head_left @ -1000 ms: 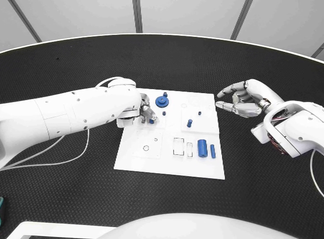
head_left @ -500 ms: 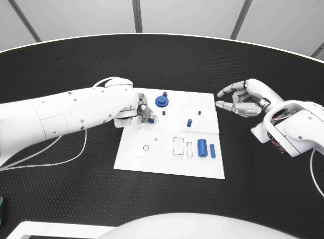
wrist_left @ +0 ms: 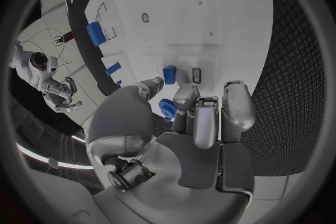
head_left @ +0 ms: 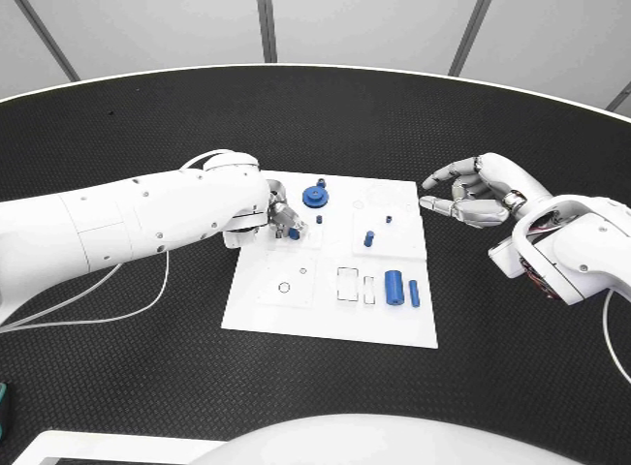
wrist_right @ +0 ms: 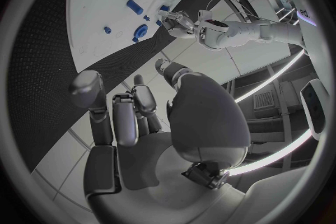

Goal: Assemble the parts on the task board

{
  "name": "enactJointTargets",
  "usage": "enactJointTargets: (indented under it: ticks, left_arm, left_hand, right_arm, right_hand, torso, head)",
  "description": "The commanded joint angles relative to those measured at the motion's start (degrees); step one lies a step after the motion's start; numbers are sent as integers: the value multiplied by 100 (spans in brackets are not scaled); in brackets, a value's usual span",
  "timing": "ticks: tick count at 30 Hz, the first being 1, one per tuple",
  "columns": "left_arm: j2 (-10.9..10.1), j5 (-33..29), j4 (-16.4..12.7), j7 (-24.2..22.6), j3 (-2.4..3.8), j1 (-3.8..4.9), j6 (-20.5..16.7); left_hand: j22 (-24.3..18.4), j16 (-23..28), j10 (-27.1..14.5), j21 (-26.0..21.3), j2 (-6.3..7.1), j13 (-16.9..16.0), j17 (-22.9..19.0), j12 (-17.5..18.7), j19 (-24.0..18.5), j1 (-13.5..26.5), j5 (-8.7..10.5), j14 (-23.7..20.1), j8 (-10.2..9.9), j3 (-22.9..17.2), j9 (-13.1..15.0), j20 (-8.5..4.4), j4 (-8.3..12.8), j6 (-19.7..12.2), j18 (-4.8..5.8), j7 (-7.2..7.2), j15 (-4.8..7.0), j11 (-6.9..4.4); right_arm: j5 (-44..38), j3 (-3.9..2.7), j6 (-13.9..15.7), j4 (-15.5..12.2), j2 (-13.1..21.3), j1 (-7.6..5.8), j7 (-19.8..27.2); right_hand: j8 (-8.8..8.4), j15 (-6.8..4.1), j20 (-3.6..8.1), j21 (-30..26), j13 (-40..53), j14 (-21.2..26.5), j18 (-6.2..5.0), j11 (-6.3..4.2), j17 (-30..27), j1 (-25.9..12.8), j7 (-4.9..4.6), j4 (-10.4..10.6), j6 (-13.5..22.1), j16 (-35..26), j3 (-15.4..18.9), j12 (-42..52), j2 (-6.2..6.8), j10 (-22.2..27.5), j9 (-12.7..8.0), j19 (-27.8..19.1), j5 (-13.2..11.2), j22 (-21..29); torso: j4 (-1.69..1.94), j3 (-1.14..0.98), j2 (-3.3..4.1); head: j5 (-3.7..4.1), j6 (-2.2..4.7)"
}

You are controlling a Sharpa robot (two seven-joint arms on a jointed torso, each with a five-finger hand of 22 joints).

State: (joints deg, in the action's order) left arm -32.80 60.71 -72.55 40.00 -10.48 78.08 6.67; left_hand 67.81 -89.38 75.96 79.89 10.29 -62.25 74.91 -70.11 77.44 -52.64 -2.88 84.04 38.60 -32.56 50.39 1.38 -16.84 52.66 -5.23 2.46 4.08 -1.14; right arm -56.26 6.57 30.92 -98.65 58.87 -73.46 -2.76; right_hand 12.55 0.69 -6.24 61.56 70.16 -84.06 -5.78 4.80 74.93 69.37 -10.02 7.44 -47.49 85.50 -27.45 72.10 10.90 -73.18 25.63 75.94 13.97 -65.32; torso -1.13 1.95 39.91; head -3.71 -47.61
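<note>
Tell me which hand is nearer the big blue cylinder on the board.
Right, narrowly. The left hand is over the board's far left part, diagonally across from the cylinder. The right hand hangs over the black table beyond the board's right edge, slightly nearer.

Bench (head_left: 147,126): black, round-edged.
Task board (head_left: 330,320): white, flat at its middle.
Cable (head_left: 112,315): white, left of board.
</note>
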Motion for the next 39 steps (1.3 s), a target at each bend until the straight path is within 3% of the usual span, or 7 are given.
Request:
enactJointTargets:
  ticks: [1,10,39]
  left_arm:
    - [13,-7,0,148,0,0,-19]
    - [36,-16,-26,133,1,0,-42]
    - [-20,-39,3,105,2,1,-43]
  left_hand:
    - [17,-22,-12,35,-26,-2,1433,-14,52,73,-9,574,28,46,-3,-3,8,-43,72,12,47,-22]
    - [32,-25,1,41,-73,-21,1439,-31,61,80,-10,576,45,68,-5,-6,10,-39,75,5,51,-27]
    - [42,-22,4,45,-128,-11,1433,-33,68,27,-8,574,87,121,-6,-13,25,-41,76,-8,62,-40]
  right_arm:
    - [0,0,-4,4,-3,0,0]
    - [0,1,-15,24,-14,0,-2]
    - [0,1,-39,57,-33,1,-8]
  right_hand:
    - [25,-30,-3,-26,-8,-345,-83,2,557,-39,20,35,27,-32,12,-36,6,38,-6,-27,38,5]
    - [25,-30,-3,-26,-8,-345,-83,2,557,-39,20,35,27,-32,12,-36,6,38,-6,-27,38,5]
    - [29,-31,-2,-30,-1,-342,-82,2,552,-41,20,45,35,-38,13,-30,4,32,-8,-26,39,5]
  torso:
    - [-1,-1,-2]
    - [1,-7,-7]
    - [1,-1,4]
  head:
    - [1,3]
    - [1,7]
    - [6,9]
